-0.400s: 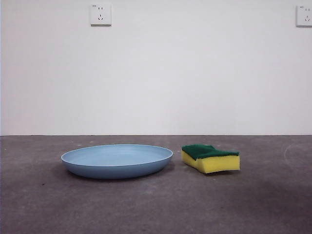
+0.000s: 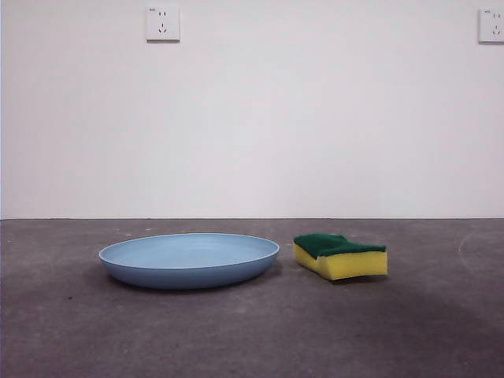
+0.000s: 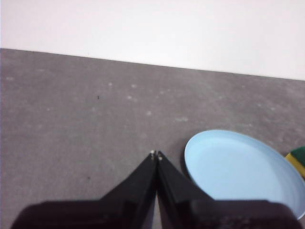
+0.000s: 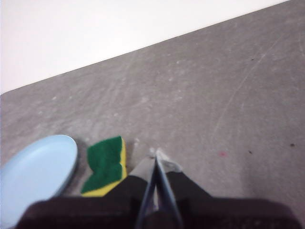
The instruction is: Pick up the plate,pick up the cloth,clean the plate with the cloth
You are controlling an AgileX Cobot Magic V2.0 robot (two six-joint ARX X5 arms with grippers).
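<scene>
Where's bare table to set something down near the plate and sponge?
Bare: the near strip in front of the plate and sponge, and the table outboard of each toward the side edges. Crowded: the narrow gap between the two; both lie apart, not touching.

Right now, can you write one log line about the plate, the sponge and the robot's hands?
plate: flat on table, untouched | sponge: beside plate, green side up | left gripper: shut, empty | right gripper: shut, empty

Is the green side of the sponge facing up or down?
Up. The sponge lies flat on the table beside the plate, its green layer on top and yellow below; the right wrist view also shows green uppermost.
</scene>
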